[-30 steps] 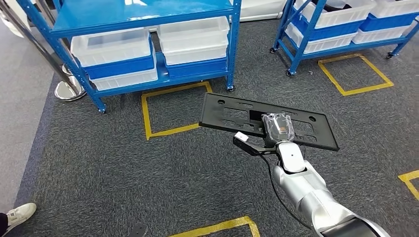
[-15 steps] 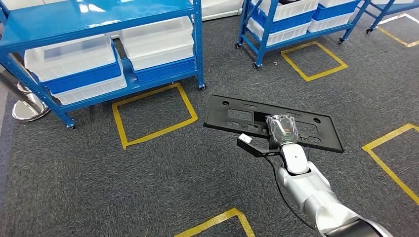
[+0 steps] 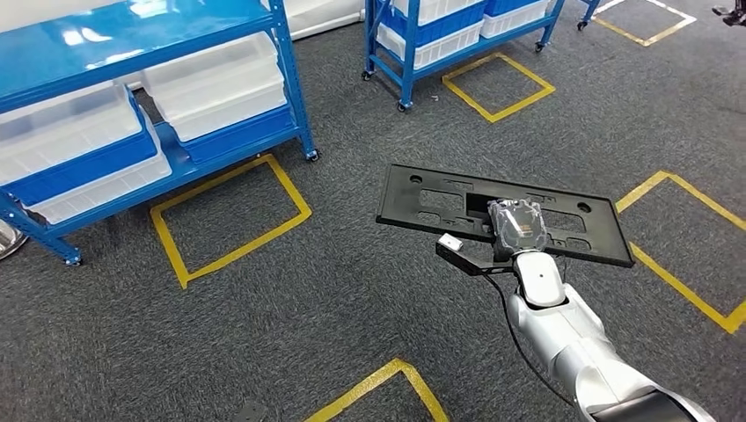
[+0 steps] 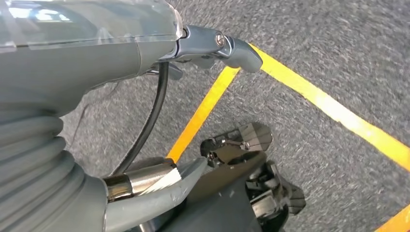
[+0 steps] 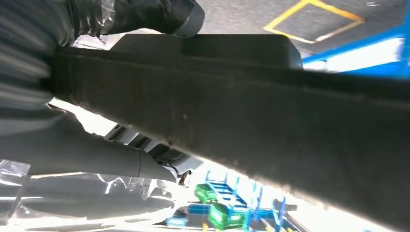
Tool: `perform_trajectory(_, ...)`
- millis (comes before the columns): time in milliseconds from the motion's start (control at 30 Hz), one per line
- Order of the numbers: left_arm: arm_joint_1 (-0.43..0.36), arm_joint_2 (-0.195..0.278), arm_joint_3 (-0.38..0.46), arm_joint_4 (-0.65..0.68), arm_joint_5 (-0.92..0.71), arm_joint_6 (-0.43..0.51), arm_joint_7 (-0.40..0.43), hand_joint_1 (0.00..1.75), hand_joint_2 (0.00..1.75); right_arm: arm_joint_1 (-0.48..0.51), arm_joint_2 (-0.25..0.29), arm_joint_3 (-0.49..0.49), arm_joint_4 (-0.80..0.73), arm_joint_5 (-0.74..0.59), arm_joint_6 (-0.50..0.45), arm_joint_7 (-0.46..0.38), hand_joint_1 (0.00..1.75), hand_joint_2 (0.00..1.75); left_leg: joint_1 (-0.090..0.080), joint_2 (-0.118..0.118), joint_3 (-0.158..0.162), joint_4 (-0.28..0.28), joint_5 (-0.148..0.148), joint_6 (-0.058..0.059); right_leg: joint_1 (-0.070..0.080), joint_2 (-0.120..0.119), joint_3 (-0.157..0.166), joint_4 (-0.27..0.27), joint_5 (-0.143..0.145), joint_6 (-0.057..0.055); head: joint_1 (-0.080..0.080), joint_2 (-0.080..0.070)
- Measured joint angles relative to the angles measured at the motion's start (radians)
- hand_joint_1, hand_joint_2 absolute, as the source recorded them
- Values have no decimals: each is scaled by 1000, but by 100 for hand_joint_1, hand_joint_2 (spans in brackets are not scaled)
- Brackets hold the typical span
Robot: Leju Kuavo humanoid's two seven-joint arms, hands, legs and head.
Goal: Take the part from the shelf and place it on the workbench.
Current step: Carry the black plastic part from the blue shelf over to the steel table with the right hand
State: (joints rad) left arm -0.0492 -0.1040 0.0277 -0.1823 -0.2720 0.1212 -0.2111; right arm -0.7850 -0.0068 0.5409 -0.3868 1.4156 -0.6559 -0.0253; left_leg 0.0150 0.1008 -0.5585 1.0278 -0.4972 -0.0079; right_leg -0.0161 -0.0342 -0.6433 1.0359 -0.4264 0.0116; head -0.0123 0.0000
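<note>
The part is a long flat black plate with cut-outs, held level above the grey carpet in the head view. My right hand, under a clear cover, grips it at the middle of its near edge. In the right wrist view the plate's dark edge crosses the picture, with dark fingers wrapped over it. My left hand hangs over the floor in the left wrist view, a finger and the thumb apart with nothing between them.
A blue shelf rack with white and blue bins stands at the far left. A second rack is further back. Yellow tape squares mark the carpet.
The whole picture has shifted: the camera has turned right, so the racks and tape squares slide left. My right hand keeps the same hold on the plate.
</note>
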Motion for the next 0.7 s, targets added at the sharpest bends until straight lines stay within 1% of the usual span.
perform_trajectory(33, 0, 0, 0, 0, 0, 1, 0, 0, 175, -1, -2, 0, -1, 1, 0, 2, 175, 175, 2, -21, -10, 26, -20, -2, -2, 10, 1, -3, 3, -8, -1, 0)
perform_trajectory(67, -1, 0, 0, 0, -1, 1, 1, 0, 175, -2, -3, 0, -1, 3, 1, 4, 175, 175, 4, -47, -30, 72, -49, -3, -5, 19, 1, -6, 5, -14, -1, 0)
perform_trajectory(100, 1, 1, 0, 0, -1, 2, 1, 0, 175, -3, -4, 0, -2, 4, 1, 6, 175, 175, 4, -72, -60, 138, -82, -2, -2, 31, 1, -6, 6, -19, -2, 0)
perform_trajectory(133, 3, 1, 0, 0, -1, 2, 1, 0, 175, -2, -5, 0, -2, 5, 1, 8, 175, 175, 4, -85, -93, 209, -111, -1, 0, 43, 0, -6, 6, -22, -2, 0)
perform_trajectory(167, 6, 1, 0, 0, -1, 2, 1, 0, 175, 0, -5, 0, -2, 5, 1, 8, 175, 175, 3, -91, -120, 262, -125, 1, 3, 58, -1, -5, 7, -23, -2, 0)
perform_trajectory(200, 7, 1, 0, 0, -1, 2, 1, 0, 175, 2, -6, 0, -2, 5, 1, 8, 175, 175, 3, -94, -134, 284, -120, 3, 5, 73, -1, -3, 7, -24, -2, 0)
perform_trajectory(233, 8, 1, 0, 0, -1, 3, 1, 0, 175, 4, -8, 0, -2, 5, 1, 8, 175, 175, 2, -97, -128, 265, -94, 7, 7, 88, -1, -1, 7, -24, -2, 0)
perform_trajectory(267, 7, 1, 0, 0, -1, 3, 0, 0, 175, 4, -9, 0, -2, 6, 1, 8, 175, 175, 2, -103, -106, 210, -56, 12, 8, 103, -1, 2, 7, -24, -2, 0)
perform_trajectory(300, 7, 2, 0, 0, -2, 3, 0, 0, 175, 4, -10, -1, -2, 6, 0, 8, 175, 175, 2, -122, -78, 143, -22, 18, 8, 116, -2, 5, 6, -23, -2, 0)
perform_trajectory(333, 6, 3, 0, 0, -2, 2, 0, 0, 175, 2, -12, -1, -3, 7, 0, 9, 175, 175, 3, -142, -52, 82, 1, 23, 9, 129, -4, 9, 6, -21, -1, 0)
perform_trajectory(367, 5, 4, 0, 0, -2, 1, -1, 0, 175, 1, -13, -1, -3, 9, 0, 9, 175, 175, 3, -157, -34, 42, 12, 25, 8, 141, -8, 11, 7, -16, -1, 0)
perform_trajectory(400, 4, 5, 0, 0, -2, 0, -1, 0, 175, 0, -15, -2, -3, 10, 0, 10, 175, 175, 2, -165, -27, 25, 12, 27, 6, 152, -13, 12, 10, -10, -1, 0)
perform_trajectory(433, 3, 6, 0, 0, -2, -1, 0, 0, 175, 1, -18, -2, -3, 11, 1, 10, 175, 175, 0, -159, -24, 19, 12, 28, 4, 164, -17, 10, 14, -2, -1, 0)
perform_trajectory(467, 2, 5, 0, 0, -2, -2, 0, 0, 175, 2, -24, -3, -3, 12, 0, 11, 175, 175, 0, -149, -22, 15, 16, 31, 2, 173, -19, 6, 18, 6, -1, 0)
perform_trajectory(500, 1, 6, 1, 0, -2, -3, 0, 0, 175, 3, -29, -4, -4, 12, 0, 11, 175, 175, 1, -137, -19, 7, 21, 36, 3, 166, -22, 7, 17, 12, -1, 0)
perform_trajectory(533, -1, 6, 1, 0, -2, -3, 0, 0, 175, 2, -34, -5, -4, 13, 0, 12, 175, 175, 3, -126, -16, -2, 27, 43, 4, 143, -30, 23, 5, 16, 1, 0)
perform_trajectory(567, -2, 6, 1, 0, -2, -4, 0, 0, 175, 0, -38, -6, -4, 14, 0, 13, 175, 175, 5, -114, -14, -9, 33, 48, 6, 113, -48, 60, -18, 20, 4, 0)
perform_trajectory(600, -2, 7, 2, 0, -2, -4, 1, 0, 175, -2, -39, -6, -4, 14, 0, 14, 175, 175, 3, -103, -13, -12, 35, 51, 5, 78, -73, 117, -50, 23, 6, 0)
perform_trajectory(633, -2, 7, 2, 0, -3, -5, 1, 0, 175, -3, -40, -6, -4, 15, 1, 15, 175, 175, 2, -92, -14, -13, 35, 53, 3, 56, -103, 183, -81, 26, 8, 0)
perform_trajectory(667, -1, 7, 2, 0, -3, -5, 1, 0, 175, -2, -41, -6, -5, 15, 1, 17, 175, 175, 2, -80, -14, -12, 35, 53, 1, 46, -127, 238, -101, 30, 8, 0)
perform_trajectory(700, 0, 8, 2, 0, 0, -4, 1, 0, 175, 1, -44, -6, -5, 16, 0, 20, 175, 175, 1, -69, -14, -11, 34, 52, -2, 41, -137, 262, -102, 33, 8, 0)
